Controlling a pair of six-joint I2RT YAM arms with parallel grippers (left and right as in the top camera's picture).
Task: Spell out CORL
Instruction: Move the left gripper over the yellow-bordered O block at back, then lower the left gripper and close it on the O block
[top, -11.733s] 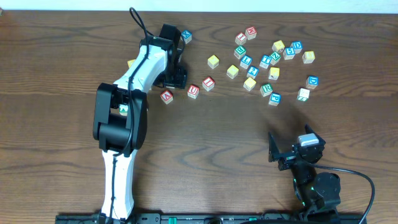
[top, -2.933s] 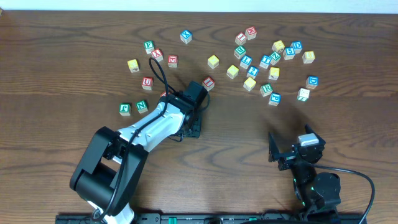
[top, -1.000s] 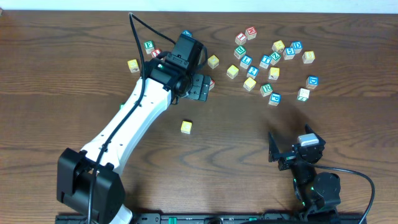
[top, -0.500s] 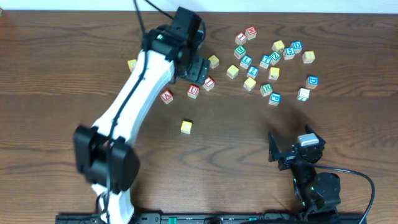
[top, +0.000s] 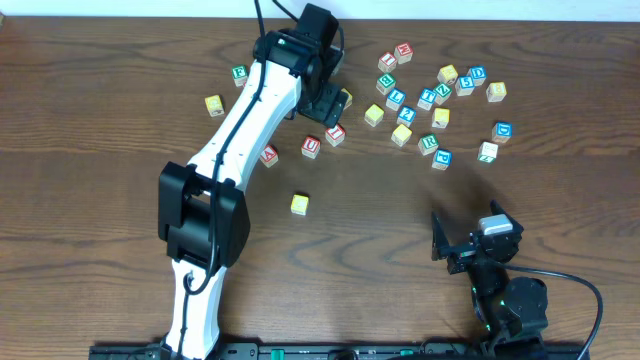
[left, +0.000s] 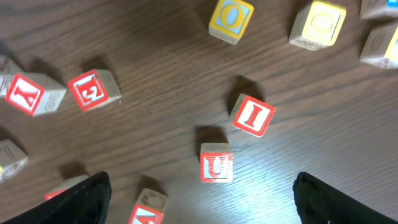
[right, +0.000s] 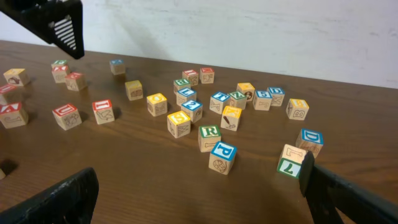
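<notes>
Jaws of the left gripper (top: 326, 102) stand wide and empty just behind the red U block (top: 311, 146). One yellow cube (top: 299, 204) lies alone in front of that block, the green R cube (top: 428, 143) well to its right. The right gripper (top: 445, 248) gapes wide, empty.

Left end effector (top: 328, 100) swung far; yellow cube (top: 299, 204) left mid-table.

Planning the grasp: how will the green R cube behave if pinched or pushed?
Green R cube looks like rigid wood, so probably won't deform. Flat faces: likely slides, not rolls. A push may bump the blue cube close beside it.
</notes>
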